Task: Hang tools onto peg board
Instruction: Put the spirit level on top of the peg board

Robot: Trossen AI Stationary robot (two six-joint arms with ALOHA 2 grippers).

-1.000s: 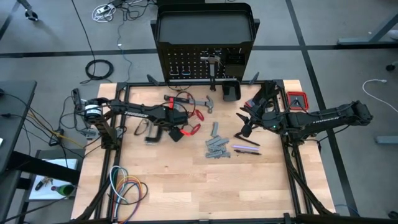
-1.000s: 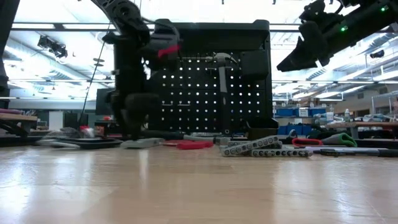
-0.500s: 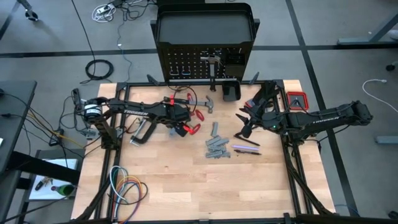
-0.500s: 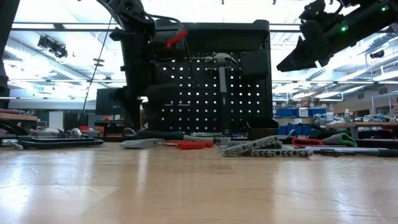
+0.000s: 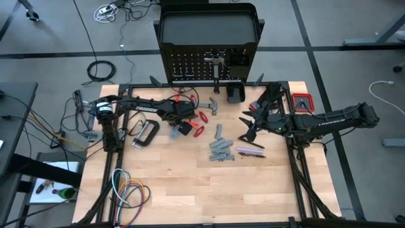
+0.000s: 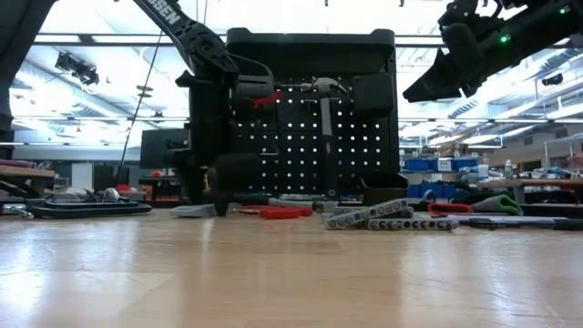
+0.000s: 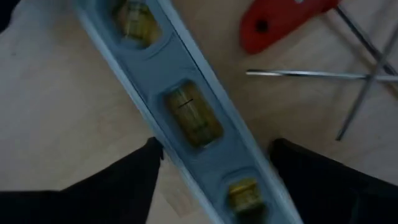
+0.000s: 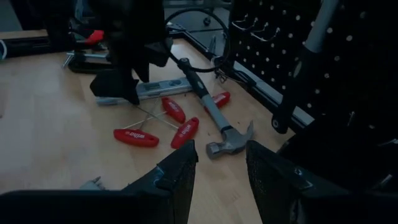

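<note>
**A:** What is on the left side of the table?

**B:** A bunch of coloured cables (image 5: 129,192) lies near the front corner. Farther back lies a black C-clamp (image 5: 146,133), flat on the wood.

**A:** And the left gripper (image 5: 181,124)?

**B:** It hangs low over a silver level (image 7: 186,118). Its two fingers (image 7: 115,186) are wide apart, one on each side of the level. The level lies flat on the table between them. I cannot tell if the fingers touch it.

**A:** What is next to it?

**B:** Red-handled tools (image 8: 163,124) with thin metal rods lie just to the right of the level. A hammer (image 8: 214,121) lies on the table behind them, near the peg board (image 5: 209,64).

**A:** Where is the peg board?

**B:** It stands up at the far edge of the table, in the middle. One hammer (image 6: 322,118) already hangs on it.

**A:** What about the middle of the table?

**B:** Grey toy building beams (image 5: 220,147) lie in a little pile there.

**A:** And the right side?

**B:** The right gripper (image 5: 248,132) is up in the air to the right of the beams. Its fingers are a bit apart and hold nothing.
</note>
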